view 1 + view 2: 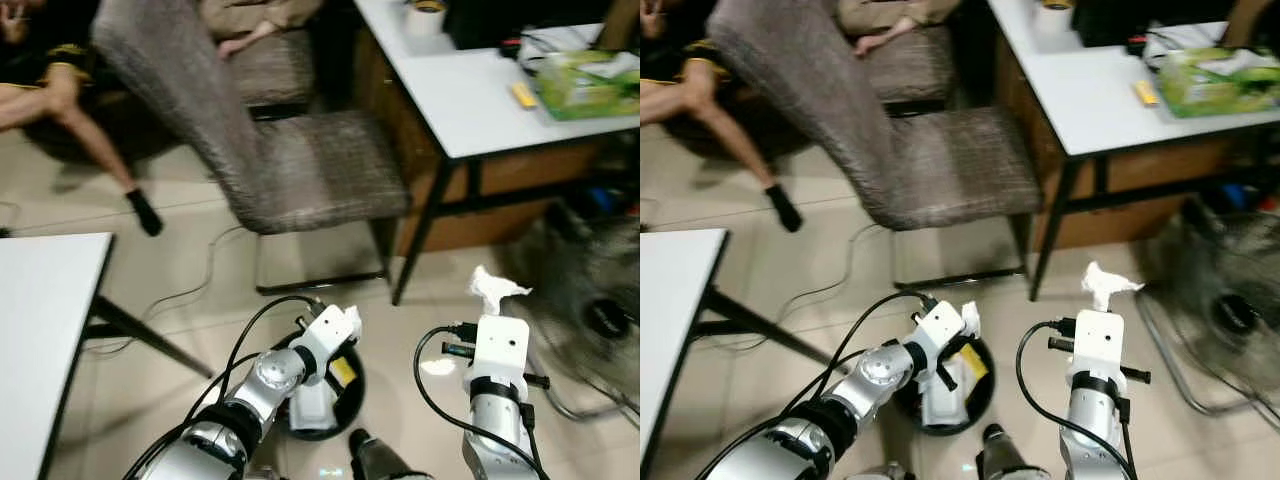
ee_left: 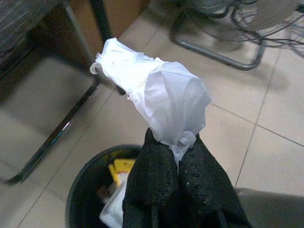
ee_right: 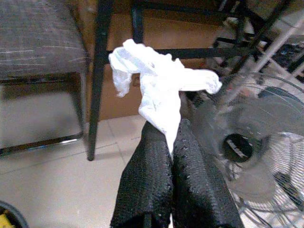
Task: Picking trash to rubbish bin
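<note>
A round black rubbish bin (image 1: 352, 395) stands on the tiled floor right below me, with yellow and white waste inside. My left gripper (image 2: 176, 145) is shut on a crumpled white tissue (image 2: 156, 92) and hangs just above the bin's rim (image 2: 78, 190); the same tissue (image 1: 350, 322) shows over the bin from the head. My right gripper (image 3: 171, 128) is shut on a second white tissue (image 3: 159, 88), held up to the right of the bin, beside the fan; that tissue (image 1: 492, 290) sticks up past the wrist.
A grey fabric chair (image 1: 300, 170) on a metal frame stands just beyond the bin. A white desk (image 1: 480, 95) with a green box is at the back right, a floor fan (image 1: 600, 300) at the right, a white table (image 1: 40, 330) at the left. A person's legs (image 1: 70, 110) are at the far left.
</note>
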Robot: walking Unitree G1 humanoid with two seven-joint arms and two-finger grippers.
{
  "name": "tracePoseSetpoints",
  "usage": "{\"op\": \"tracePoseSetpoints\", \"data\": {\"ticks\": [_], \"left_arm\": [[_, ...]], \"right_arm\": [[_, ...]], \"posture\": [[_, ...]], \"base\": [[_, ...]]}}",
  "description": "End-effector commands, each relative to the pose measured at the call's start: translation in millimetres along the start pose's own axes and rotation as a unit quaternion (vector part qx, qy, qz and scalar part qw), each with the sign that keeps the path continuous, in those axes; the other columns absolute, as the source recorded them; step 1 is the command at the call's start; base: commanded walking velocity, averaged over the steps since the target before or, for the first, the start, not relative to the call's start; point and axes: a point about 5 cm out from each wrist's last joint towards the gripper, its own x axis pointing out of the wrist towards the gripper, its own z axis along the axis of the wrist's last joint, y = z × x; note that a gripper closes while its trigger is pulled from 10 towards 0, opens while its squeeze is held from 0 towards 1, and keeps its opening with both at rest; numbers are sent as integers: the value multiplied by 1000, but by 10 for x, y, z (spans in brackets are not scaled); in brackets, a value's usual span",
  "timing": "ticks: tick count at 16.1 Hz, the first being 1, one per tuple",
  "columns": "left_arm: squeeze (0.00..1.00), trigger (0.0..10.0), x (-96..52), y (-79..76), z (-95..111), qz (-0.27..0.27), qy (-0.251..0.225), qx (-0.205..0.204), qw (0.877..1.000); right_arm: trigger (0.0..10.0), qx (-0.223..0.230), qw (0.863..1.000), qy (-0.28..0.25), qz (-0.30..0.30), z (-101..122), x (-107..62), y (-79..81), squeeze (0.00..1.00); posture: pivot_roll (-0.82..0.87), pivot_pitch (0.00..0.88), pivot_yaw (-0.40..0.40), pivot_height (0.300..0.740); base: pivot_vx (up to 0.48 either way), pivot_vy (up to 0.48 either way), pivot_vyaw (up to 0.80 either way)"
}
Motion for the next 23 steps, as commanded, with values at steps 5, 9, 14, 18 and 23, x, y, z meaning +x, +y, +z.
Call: {"op": "tracePoseSetpoints", "data": {"ticks": [5, 9, 14, 18, 23], "left_arm": [[0, 10000, -25, -22, -95, -2, 18, 2, 1000], [0, 10000, -44, -23, -142, 7, 25, 10, 1000], [0, 10000, -58, 15, -160, 25, 31, 21, 999], [0, 10000, -42, 15, -143, 35, 34, 29, 998], [0, 10000, -97, 91, -266, 73, 70, 10, 995]], "right_arm": [[10000, -2, 1000, 12, 6, -80, -27, 30, 0], [10000, -4, 1000, 20, 17, -136, -63, 89, 0], [10000, -23, 999, 26, 28, -213, -97, 128, 0], [10000, -26, 999, 27, 28, -223, -83, 135, 0], [10000, -24, 998, 40, 33, -306, -114, 174, 0]], "posture": [[-15, 196, 70, 740], [-17, 209, 73, 740], [-23, 217, 76, 740], [-25, 218, 77, 740], [-30, 236, 79, 740]], "base": [[0, 0, -564], [0, 0, 0], [0, 0, 133], [0, 0, 713], [0, 0, 0]]}}
